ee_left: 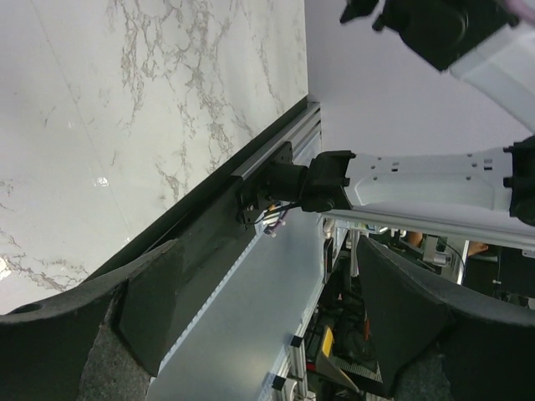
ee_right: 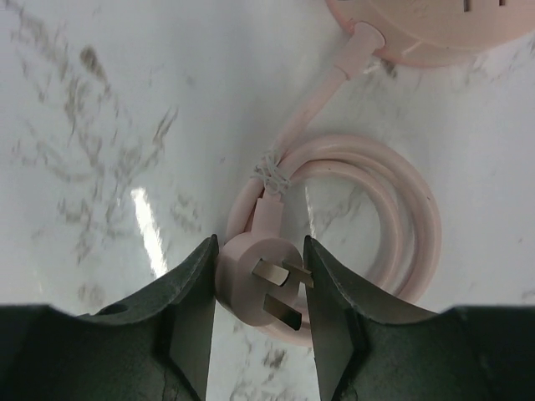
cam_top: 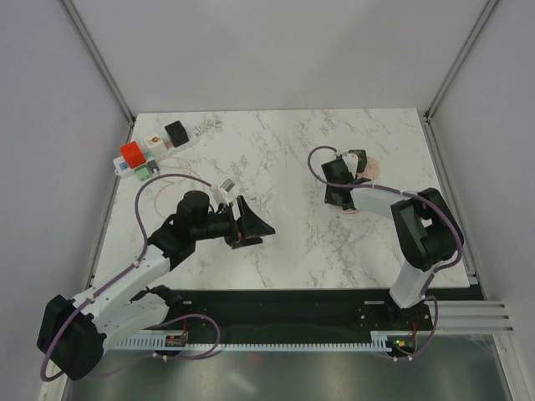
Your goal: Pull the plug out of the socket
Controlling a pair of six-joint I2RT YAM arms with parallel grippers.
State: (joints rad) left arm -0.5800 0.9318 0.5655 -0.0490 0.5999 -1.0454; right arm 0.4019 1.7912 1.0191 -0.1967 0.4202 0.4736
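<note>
The socket [cam_top: 159,148], a long white power strip, lies at the table's far left corner with a red block [cam_top: 131,154], a white cube [cam_top: 153,142] and a black adapter [cam_top: 176,131] plugged into it. My right gripper [ee_right: 260,251] is far from it, at the right of the table [cam_top: 345,203], shut on a pink three-pin plug [ee_right: 238,280]. That plug belongs to the coiled pink cable [ee_right: 401,209] of a round pink disc [ee_right: 418,33]. My left gripper [cam_top: 261,224] hovers mid-table, open and holding nothing [ee_left: 267,334].
A small white cord bundle [cam_top: 205,127] lies beside the strip's far end. The marble table [cam_top: 276,167] is walled at the back and on both sides. The left wrist view looks past the table's near edge at the black rail [ee_left: 209,225] and the right arm's base [ee_left: 318,180].
</note>
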